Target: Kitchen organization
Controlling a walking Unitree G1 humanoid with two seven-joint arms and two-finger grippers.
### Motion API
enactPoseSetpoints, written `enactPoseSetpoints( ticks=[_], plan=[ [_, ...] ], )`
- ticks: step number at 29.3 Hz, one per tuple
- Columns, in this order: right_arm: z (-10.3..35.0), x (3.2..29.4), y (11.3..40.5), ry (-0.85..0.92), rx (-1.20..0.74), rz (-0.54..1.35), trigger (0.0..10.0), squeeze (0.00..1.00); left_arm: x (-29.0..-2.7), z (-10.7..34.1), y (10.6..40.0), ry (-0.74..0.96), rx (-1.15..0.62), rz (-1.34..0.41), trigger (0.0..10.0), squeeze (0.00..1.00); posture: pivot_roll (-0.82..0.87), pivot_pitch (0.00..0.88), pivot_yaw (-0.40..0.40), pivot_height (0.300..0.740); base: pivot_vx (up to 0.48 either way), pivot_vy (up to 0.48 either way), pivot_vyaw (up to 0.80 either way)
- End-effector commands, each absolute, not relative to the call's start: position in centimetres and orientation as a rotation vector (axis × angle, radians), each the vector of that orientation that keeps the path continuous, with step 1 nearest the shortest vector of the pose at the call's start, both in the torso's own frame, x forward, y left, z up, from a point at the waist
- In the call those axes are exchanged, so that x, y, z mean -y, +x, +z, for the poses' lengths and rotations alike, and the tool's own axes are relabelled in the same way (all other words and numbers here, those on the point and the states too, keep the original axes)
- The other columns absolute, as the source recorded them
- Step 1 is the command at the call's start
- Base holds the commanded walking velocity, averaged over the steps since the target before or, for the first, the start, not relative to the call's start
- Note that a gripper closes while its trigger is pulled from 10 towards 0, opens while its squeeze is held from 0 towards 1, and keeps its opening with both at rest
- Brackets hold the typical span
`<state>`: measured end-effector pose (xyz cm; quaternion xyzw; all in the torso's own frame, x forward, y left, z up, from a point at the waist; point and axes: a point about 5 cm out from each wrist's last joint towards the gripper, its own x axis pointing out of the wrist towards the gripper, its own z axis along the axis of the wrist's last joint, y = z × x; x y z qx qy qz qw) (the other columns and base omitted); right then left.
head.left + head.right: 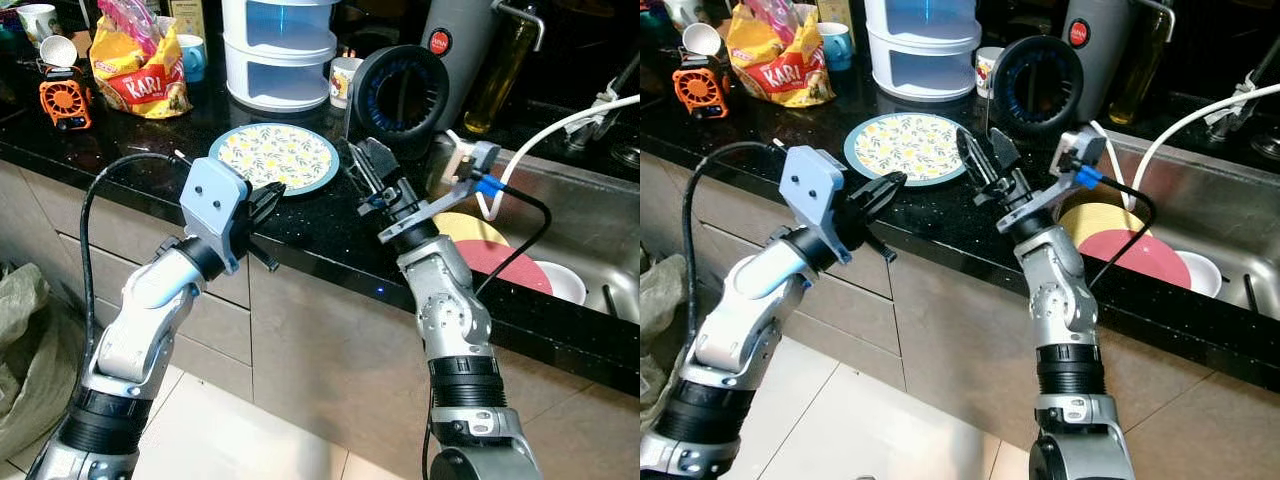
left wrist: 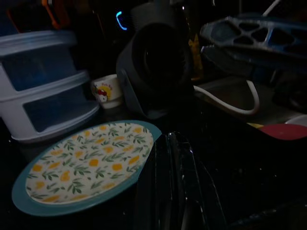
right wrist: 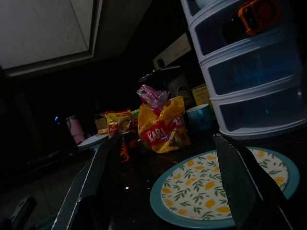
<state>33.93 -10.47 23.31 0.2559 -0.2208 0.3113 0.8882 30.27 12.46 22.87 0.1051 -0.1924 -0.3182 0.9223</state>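
On my far left the black worktop (image 1: 150, 135) carries a small orange fan (image 1: 65, 102) and a yellow snack bag (image 1: 140, 70), both well clear of what I am after. My left tool (image 1: 268, 200) hangs just off the front edge of the worktop with its black fingers pressed together, holding nothing, their tips aimed at the near rim of the plate (image 1: 275, 158). The plate lies flat on the worktop in front of the white drawer unit (image 1: 280, 50), between my two tools and slightly beyond both; being round, it has no long axis to line up with, so what matters is which rim I reach. It has a teal border and a pale centre printed with yellow flowers and green leaves, and looks empty and clean. My right tool (image 1: 980, 160) hovers just beside the plate's right rim, fingers spread apart and empty, the plate lying between them as the right wrist view looks out. I judge the right the better placed to take the rim. Further right, the sink (image 1: 590, 225) holds yellow, red and white dishes.
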Motion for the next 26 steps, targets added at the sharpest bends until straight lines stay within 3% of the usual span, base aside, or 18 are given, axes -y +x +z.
enactPoseSetpoints(
  ticks=[1, 26],
  plan=[
    [23.18, 10.73, 33.73, 0.523, 0.452, 0.636, 10.0, 0.00, -12.22, 22.78, 30.47, 0.224, 0.399, -0.661, 10.0, 0.00, 0.13, 0.000, -0.020, 0.740, 0.000, 0.000, 0.00],
    [22.81, 11.25, 33.83, 0.487, 0.416, 0.600, 10.0, 0.00, -11.83, 22.24, 30.52, 0.223, 0.392, -0.666, 10.0, 0.00, 0.12, 0.000, -0.024, 0.740, 0.000, 0.000, 0.00]
  ],
)
